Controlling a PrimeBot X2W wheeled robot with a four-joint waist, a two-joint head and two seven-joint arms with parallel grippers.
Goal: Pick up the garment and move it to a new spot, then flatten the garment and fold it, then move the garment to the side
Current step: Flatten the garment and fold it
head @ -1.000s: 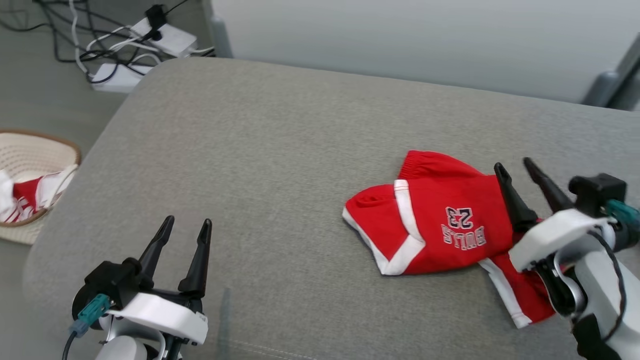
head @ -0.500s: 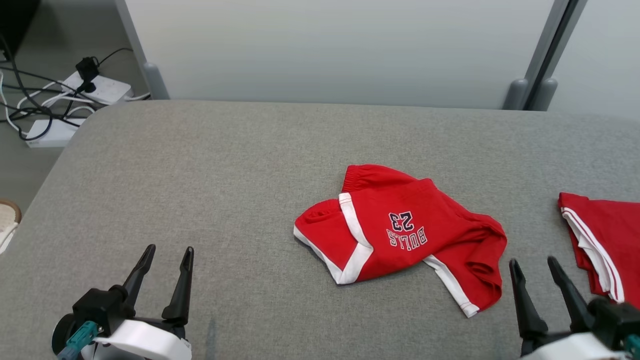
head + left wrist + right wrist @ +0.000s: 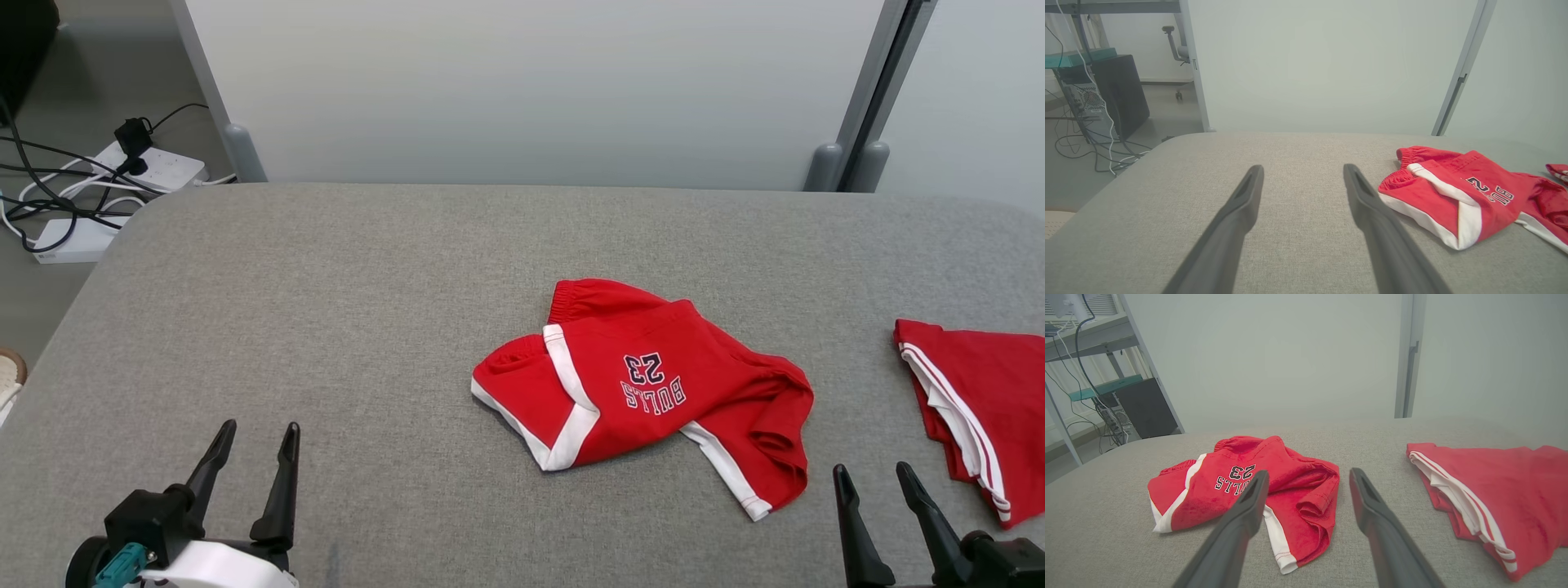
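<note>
Shorts [image 3: 645,392], red with white trim and "BULLS 23" on them, lie in a crumpled heap near the middle of the grey cushion [image 3: 326,310]. They are not flat yet. One leg is folded over the other, and the stretchy waist is on the far side from me. The long way of the shorts runs side to side. It slants a bit, so the right end comes closer to me. That end has a bunched leg with a white hem, and it is the part nearest my robot.

My right claw [image 3: 872,474] is the nearer one. The white hem sits just ahead of it and a little to its left. In the right wrist view the shorts lie ahead and to the left of the two fingers. This claw is spread wide and has nothing in it.

My left claw [image 3: 258,429] is well apart from the shorts, off to their left, with bare cushion in between. It is spread wide too and holds nothing.

A second red garment [image 3: 971,400] lies near the right edge of the cushion, ahead of the right claw and to its right. It does not touch the shorts. I think the right claw should reach forward and left, so it does not grab the wrong one.
</note>
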